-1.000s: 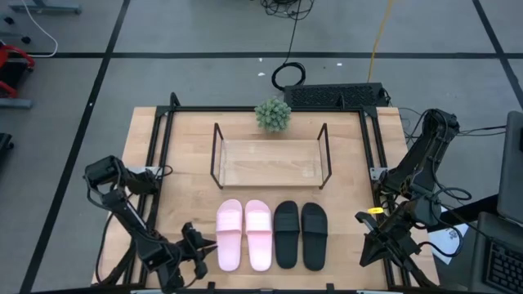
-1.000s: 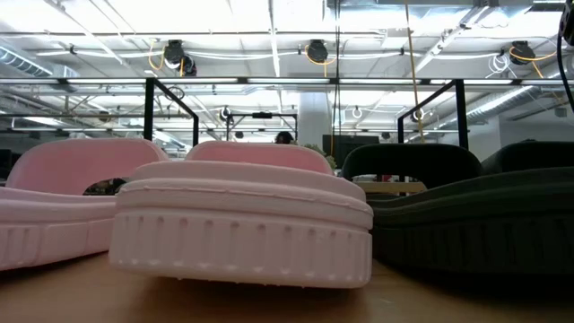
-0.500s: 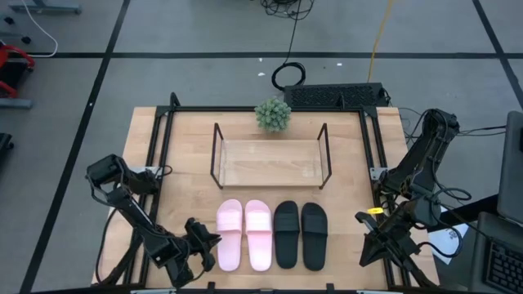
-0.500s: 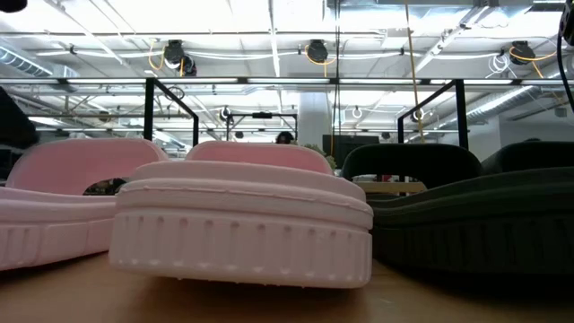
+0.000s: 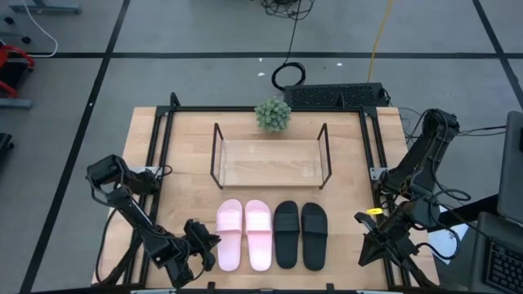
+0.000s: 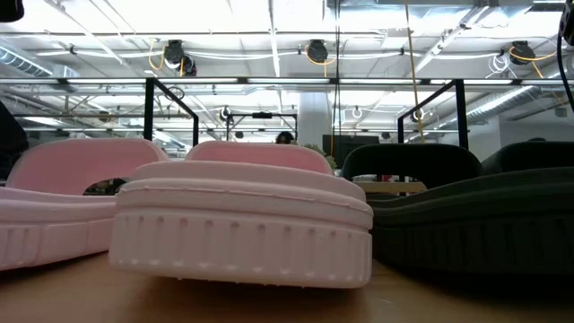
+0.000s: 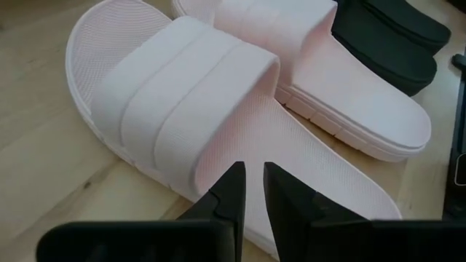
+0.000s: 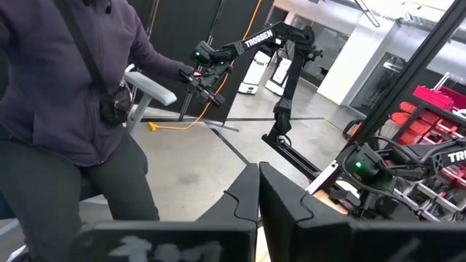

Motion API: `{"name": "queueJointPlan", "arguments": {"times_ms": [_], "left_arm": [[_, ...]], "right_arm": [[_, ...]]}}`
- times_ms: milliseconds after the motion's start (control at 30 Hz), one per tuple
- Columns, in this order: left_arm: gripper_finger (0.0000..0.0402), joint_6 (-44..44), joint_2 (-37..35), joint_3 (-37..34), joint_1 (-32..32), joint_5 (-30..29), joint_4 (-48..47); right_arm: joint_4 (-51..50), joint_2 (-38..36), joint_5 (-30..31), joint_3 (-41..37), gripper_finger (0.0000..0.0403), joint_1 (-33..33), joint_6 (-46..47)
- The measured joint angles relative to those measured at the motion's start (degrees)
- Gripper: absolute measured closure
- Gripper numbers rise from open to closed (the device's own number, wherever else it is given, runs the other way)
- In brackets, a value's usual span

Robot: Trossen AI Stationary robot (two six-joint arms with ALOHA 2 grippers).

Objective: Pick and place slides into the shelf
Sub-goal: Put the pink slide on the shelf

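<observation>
Two dark fingers of the left gripper point(image 7: 250, 191) are seen nearly closed, with only a thin gap between them and nothing held, just beside the strap edge of the outer light pink slide sandal point(image 7: 218, 138). In the high view this left gripper point(image 5: 198, 245) is placed low at the near edge of the table, close to the outer side of that sandal. Compared with one second ago, it has been brought nearer to the sandal; in the last half second almost no further move is noticed. The approach is therefore judged as nearly finished, but no grasp is made yet, and the fingers must probably be opened first.

All four sandals, the pink pair point(image 5: 243, 233) and the matte black pair point(image 5: 299, 234), are lying in one row on the tabletop. The low wooden-board shelf with black rod frames point(image 5: 270, 173) is standing behind them, with nothing on it.

The right gripper point(image 5: 391, 238) is waiting at the right side, fingers pressed together, holding nothing.
</observation>
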Motion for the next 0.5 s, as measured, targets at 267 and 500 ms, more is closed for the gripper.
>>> {"name": "queueJointPlan", "arguments": {"times_ms": [267, 500], "left_arm": [[0.035, -1.09, 0.0, 0.0, -1.96, -1.98, -0.9], [0.035, -1.72, 0.0, 0.0, -3.37, -4.58, -1.2]], "right_arm": [[1.28, 3.41, 7.75, 0.0, 0.0403, -0.56, 5.78], [13.2, 15.07, 7.48, -0.02, 0.0403, -2.78, 2.69]]}}
